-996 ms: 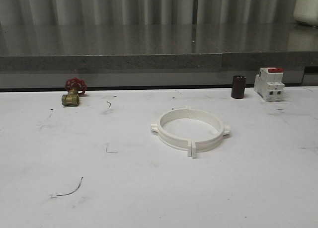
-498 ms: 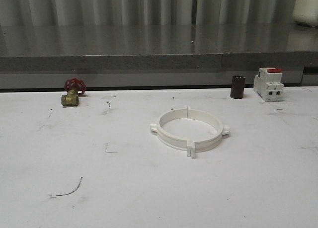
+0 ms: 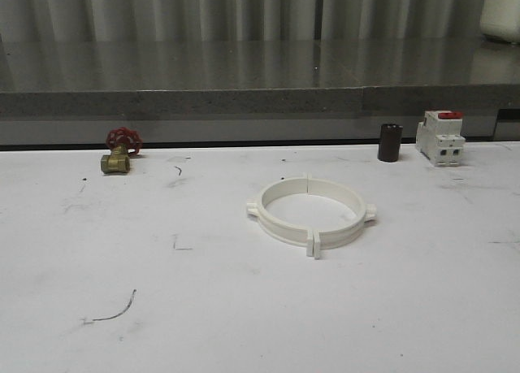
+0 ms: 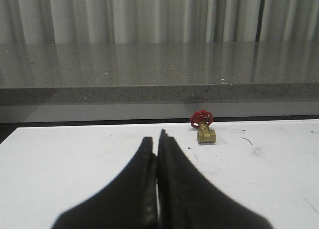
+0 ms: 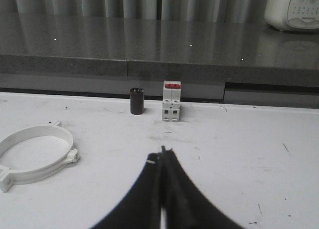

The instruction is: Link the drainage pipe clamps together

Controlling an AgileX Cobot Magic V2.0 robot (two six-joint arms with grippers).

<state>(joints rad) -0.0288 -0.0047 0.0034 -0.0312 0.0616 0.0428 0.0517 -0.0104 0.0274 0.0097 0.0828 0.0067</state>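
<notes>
Clamps joined, both arms clear of them.

The two drainage pipe clamps (image 3: 310,212) sit mid-table as one closed ring, end tabs meeting at the near and far seams; no shift across the last second, so the connection looks done. Left gripper (image 4: 158,144) has its fingers pressed together, empty, facing the brass valve (image 4: 204,127). Right gripper (image 5: 161,156) likewise closed on nothing, well apart from the ring, facing the black cylinder (image 5: 136,100) and circuit breaker (image 5: 171,101).
</notes>
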